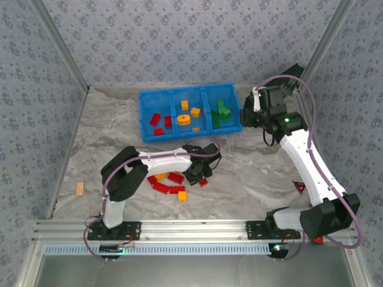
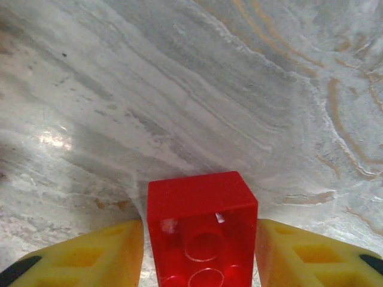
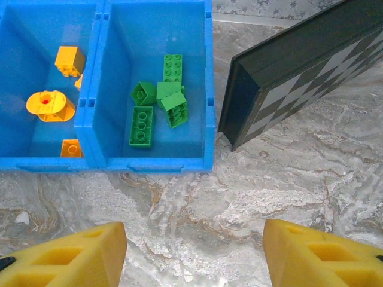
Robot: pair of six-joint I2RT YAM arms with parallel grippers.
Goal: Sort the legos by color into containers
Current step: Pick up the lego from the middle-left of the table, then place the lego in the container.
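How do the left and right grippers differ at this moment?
The left gripper has a red lego between its fingers, closing on it; the right gripper stands open with nothing between. The left gripper is at the loose legos; the right gripper is by the green compartment of the blue tray. Both have yellow fingers.

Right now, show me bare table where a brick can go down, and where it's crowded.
Free: between the blue tray and the left wall; between the loose bricks and the right arm. Crowded: around the left gripper, closing on a red brick, by those bricks.
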